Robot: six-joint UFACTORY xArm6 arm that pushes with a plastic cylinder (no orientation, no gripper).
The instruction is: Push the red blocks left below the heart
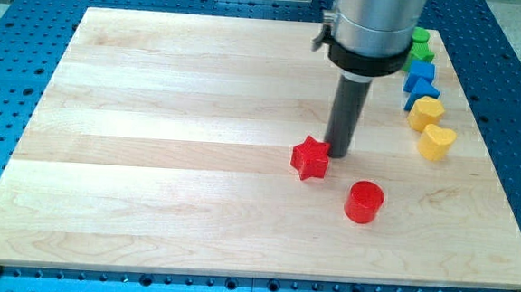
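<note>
Since my tip [339,155] (a bare rod, nothing to pinch) touches the red star [310,158] at its three o'clock, a leftward shove seems intended.

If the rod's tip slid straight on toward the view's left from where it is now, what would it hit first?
My tip sits right beside the red star, at its right edge, so the star comes first. Whether they already touch is unclear. The red cylinder lies lower right, off that line.

Wooden board [151,157] sits on blue perforated table [12,58]. Red star [310,158], red cylinder [364,201] mid-board. Yellow [430,126], blue [419,81], green blocks [419,44] top right.
</note>
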